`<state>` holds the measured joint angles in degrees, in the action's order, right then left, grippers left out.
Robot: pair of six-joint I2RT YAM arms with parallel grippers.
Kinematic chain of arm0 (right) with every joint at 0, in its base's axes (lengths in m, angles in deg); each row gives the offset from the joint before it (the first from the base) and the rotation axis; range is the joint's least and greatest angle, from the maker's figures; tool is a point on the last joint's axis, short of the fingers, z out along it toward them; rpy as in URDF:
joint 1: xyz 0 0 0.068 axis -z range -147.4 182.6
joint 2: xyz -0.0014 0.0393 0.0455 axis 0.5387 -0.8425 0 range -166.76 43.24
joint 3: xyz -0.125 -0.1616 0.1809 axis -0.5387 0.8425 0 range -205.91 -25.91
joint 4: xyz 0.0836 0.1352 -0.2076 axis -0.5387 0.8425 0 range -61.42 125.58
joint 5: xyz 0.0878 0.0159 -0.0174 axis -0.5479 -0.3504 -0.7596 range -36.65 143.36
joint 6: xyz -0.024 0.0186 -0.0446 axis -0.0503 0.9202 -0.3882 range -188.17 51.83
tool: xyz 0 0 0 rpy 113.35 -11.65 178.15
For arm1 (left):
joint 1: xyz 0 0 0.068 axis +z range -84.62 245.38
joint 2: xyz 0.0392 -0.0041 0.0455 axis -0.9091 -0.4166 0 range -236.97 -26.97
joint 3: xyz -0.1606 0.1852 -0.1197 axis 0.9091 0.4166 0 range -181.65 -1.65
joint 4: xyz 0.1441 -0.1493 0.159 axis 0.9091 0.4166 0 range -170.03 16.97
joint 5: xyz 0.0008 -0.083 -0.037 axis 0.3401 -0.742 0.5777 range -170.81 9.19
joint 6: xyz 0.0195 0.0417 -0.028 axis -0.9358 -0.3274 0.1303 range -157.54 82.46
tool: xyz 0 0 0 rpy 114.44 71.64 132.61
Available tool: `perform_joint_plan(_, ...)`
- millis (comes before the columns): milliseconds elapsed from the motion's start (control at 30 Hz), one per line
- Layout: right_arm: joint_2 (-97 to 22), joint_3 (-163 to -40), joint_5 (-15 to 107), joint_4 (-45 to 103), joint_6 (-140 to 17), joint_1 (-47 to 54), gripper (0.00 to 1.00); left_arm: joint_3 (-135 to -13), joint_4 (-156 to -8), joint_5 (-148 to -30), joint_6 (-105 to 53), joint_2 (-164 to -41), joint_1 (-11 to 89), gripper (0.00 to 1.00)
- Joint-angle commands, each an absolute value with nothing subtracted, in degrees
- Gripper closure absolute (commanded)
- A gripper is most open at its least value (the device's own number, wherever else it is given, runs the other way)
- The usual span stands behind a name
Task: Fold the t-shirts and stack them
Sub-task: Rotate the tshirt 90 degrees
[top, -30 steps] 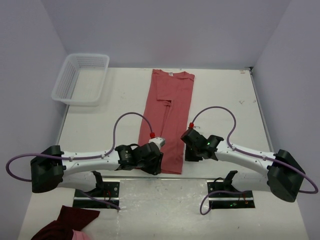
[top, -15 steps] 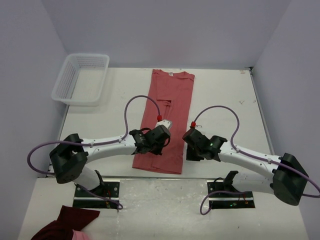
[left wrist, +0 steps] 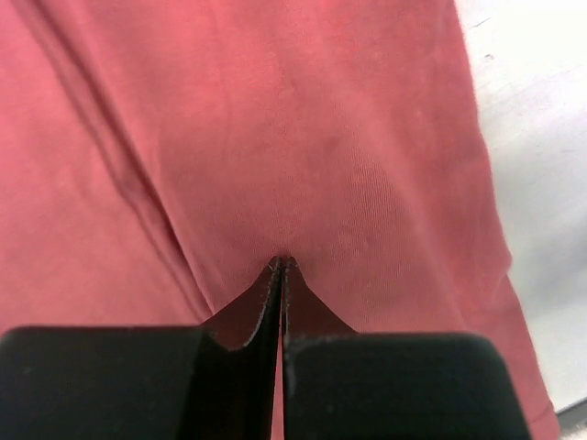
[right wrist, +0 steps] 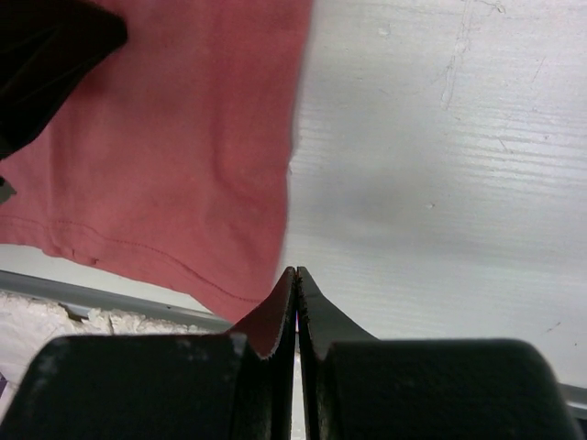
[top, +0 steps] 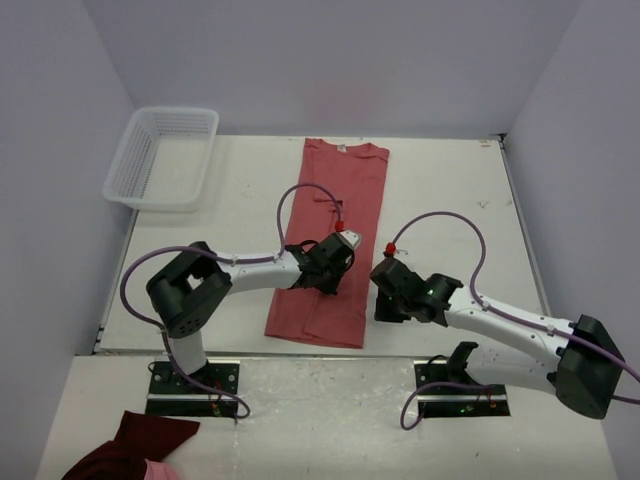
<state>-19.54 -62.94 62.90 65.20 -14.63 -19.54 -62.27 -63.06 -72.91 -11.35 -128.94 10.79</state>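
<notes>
One salmon-red t-shirt [top: 335, 215] lies flat on the white table [top: 450, 190], folded lengthwise into a long strip, with its neck label at the far end. My left gripper [top: 322, 275] is shut and empty, its tips down on the middle of the shirt; the left wrist view [left wrist: 282, 263] shows red cloth [left wrist: 348, 137] all around them. My right gripper [top: 384, 310] is shut and empty, just right of the shirt's near right corner. In the right wrist view [right wrist: 295, 271] its tips are over bare table beside the shirt's hem [right wrist: 156, 183].
A white plastic basket [top: 165, 155] stands at the far left corner. A dark maroon cloth bundle with a pink patch [top: 135, 450] lies off the table at the near left. The table's front edge [top: 300, 352] runs just below the shirt's hem.
My left gripper has slid from the shirt's near hem up to its middle, and the arm has swung inward. My right gripper has barely moved.
</notes>
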Motion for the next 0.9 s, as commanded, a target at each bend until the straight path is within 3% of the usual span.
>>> perform_joint_plan(0, -17.85, -63.61, 65.04, 67.07, -13.94, -19.87, 1.0, -63.97, -66.93, -76.15, -13.46, -132.25, 12.11, 1.0)
perform_joint_plan(533, -15.56, -64.58, 70.31, 72.17, -11.75, -19.52, 1.0, -77.85, -65.53, -80.46, -15.48, -146.41, 14.75, 1.0)
perform_joint_plan(567, -15.56, -64.06, 70.75, 72.35, -11.48, -19.17, 0.97, -77.76, -65.35, -80.37, -15.48, -145.8, 14.84, 1.0)
perform_joint_plan(600, -15.56, -63.27, 71.11, 72.35, -11.22, -17.26, 0.84, -77.59, -65.0, -80.02, -15.57, -145.01, 14.84, 1.0)
perform_joint_plan(733, -15.47, -63.87, 71.11, 72.26, -11.65, -15.04, 0.74, -76.63, -63.86, -78.88, -15.74, -143.25, 15.01, 1.0)
perform_joint_plan(767, -15.3, -64.14, 70.76, 72.26, -12.0, -13.3, 0.66, -76.27, -63.59, -78.44, -15.75, -142.29, 15.1, 1.0)
perform_joint_plan(867, -14.77, -63.44, 67.95, 69.72, -14.03, -10.65, 0.64, -74.61, -63.5, -78.09, -15.92, -140.35, 15.45, 1.0)
